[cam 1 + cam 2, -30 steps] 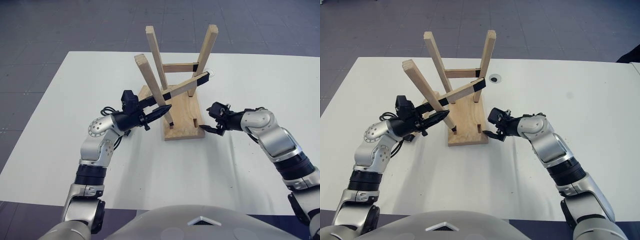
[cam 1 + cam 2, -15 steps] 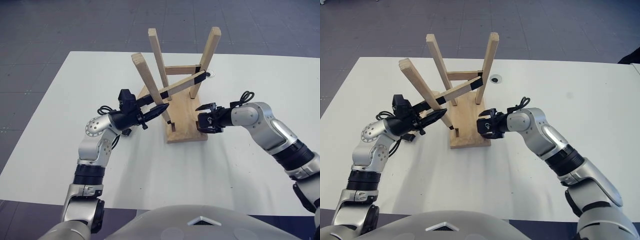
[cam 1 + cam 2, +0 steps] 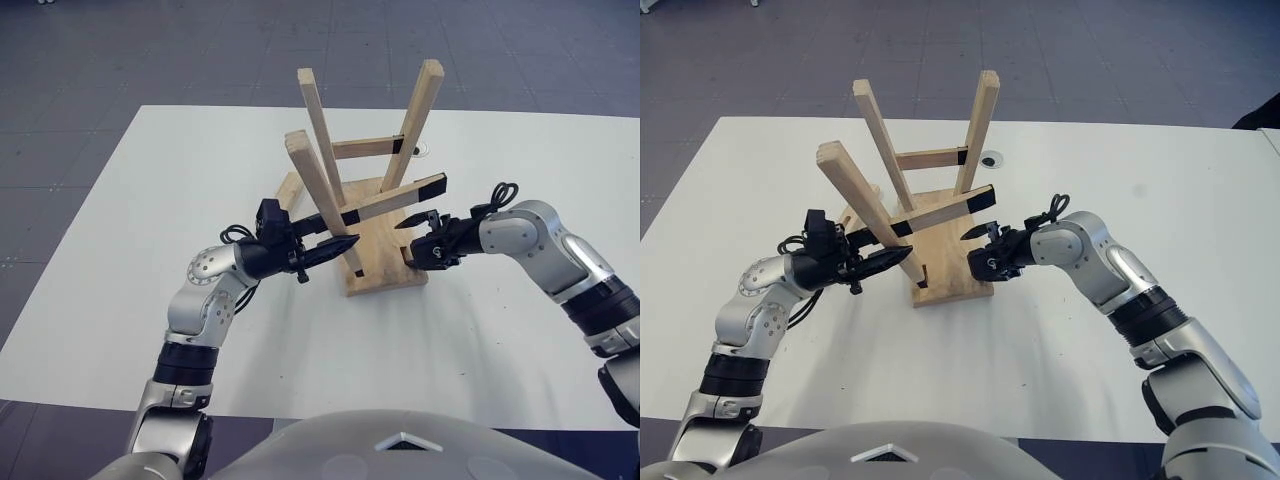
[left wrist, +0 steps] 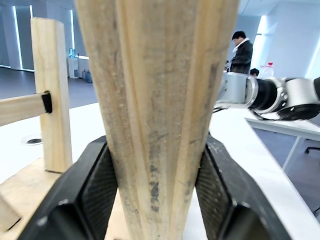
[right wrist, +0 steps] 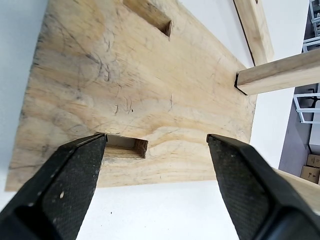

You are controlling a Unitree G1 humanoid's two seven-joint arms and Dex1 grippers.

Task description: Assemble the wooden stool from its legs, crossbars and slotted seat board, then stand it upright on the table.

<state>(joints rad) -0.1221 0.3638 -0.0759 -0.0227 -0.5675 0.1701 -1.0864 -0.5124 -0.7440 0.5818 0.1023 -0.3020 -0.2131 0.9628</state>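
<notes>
The slotted seat board (image 3: pixel 388 276) lies flat on the white table (image 3: pixel 150 200). Two legs (image 3: pixel 318 120) (image 3: pixel 417 110) rise from its far side, joined by a crossbar (image 3: pixel 365 147). My left gripper (image 3: pixel 335 243) is shut on a third, tilted leg (image 3: pixel 312 180) whose foot meets the board near its front left slot. A black-tipped crossbar (image 3: pixel 400 198) sticks out from that leg to the right. My right gripper (image 3: pixel 408 243) is open at the board's near right edge. In the right wrist view its fingers (image 5: pixel 60 190) flank an empty slot (image 5: pixel 125 146).
A small round hole (image 3: pixel 987 158) sits in the table behind the stool. Bare white tabletop spreads to the right and front of the board. The table's edges drop to a dark floor.
The left gripper moved right with its leg, which still leans about as much as before. The crossbar's free end swung out to the right and the seat board slid rightward. The right gripper turned over the board's edge.
</notes>
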